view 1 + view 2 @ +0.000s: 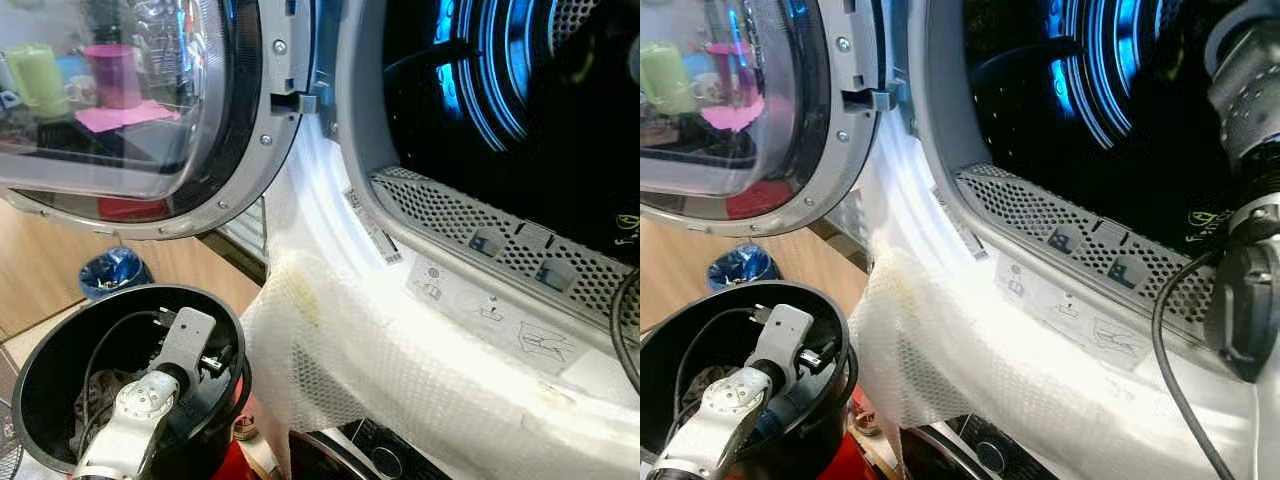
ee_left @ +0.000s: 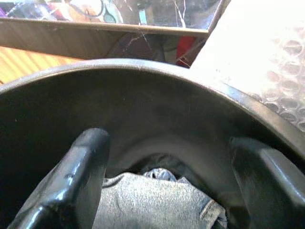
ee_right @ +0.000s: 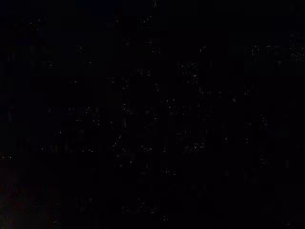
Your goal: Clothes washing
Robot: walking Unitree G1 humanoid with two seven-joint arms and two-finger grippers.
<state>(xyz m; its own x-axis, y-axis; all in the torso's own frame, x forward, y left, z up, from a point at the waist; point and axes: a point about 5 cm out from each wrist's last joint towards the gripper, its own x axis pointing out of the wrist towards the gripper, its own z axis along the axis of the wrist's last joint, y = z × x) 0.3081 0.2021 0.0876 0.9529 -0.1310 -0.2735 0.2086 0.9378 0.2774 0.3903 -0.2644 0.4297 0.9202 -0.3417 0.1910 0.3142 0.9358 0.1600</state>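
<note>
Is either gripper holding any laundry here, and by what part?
Left gripper holds nothing: jaws open inside the black bucket, above the grey garment, not touching. The right wrist view is too dark to tell.

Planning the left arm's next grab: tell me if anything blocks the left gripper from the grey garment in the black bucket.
Nothing visible does. The left gripper is inside the round black plastic bucket, fingers spread, with the grey fabric garment lying directly ahead between them at the bottom.
</note>
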